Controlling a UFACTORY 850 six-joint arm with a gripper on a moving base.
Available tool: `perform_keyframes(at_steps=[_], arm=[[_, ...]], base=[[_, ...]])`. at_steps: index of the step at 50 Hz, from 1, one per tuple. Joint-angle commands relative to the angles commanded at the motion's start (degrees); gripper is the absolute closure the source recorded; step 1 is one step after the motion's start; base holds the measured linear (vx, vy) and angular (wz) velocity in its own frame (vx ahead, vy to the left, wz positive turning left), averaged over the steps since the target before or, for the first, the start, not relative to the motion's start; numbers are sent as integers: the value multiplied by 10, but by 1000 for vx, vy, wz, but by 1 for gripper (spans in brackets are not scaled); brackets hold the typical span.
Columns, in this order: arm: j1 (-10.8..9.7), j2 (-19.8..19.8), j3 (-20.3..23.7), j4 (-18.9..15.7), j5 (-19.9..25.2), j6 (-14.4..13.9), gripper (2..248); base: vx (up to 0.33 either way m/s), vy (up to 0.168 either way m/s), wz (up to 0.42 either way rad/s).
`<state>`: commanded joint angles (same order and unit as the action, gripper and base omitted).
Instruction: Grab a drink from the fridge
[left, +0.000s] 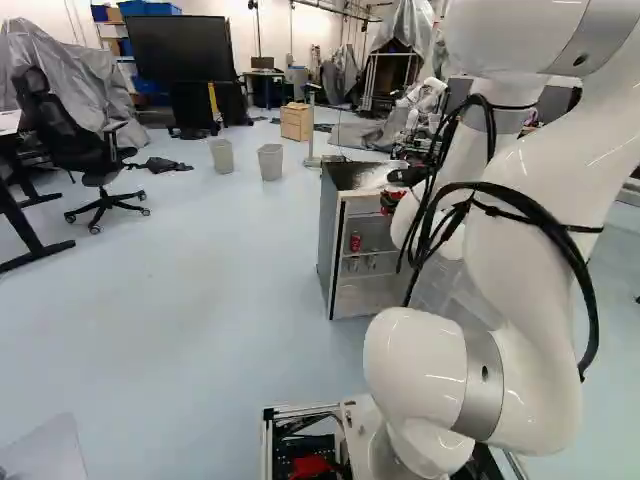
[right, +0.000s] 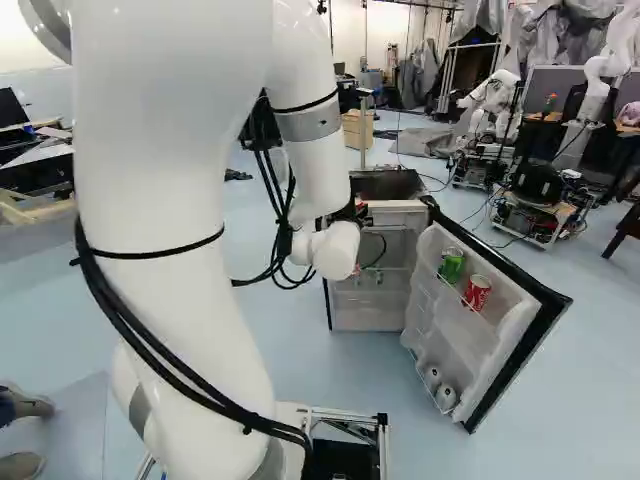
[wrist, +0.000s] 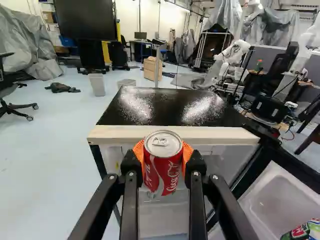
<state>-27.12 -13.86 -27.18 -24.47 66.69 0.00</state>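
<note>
Robotics lab, w/ another robot (right: 495, 105) on a wheeled base & grey sheeting (wrist: 22, 37) over equip.

Count recorded: one compact refrigerator (wrist: 172, 107), three red soda cans (wrist: 165, 165), one green soda can (right: 451, 265), two pale door-rack containers (right: 446, 398), two waste bins (left: 270, 162).
</note>
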Motion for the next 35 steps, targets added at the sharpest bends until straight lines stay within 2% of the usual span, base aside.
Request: perform_keyframes(at_steps=[35], arm=[[6, 33, -18, 0, -27, 0, 156]], base=[[0, 0, 0]])
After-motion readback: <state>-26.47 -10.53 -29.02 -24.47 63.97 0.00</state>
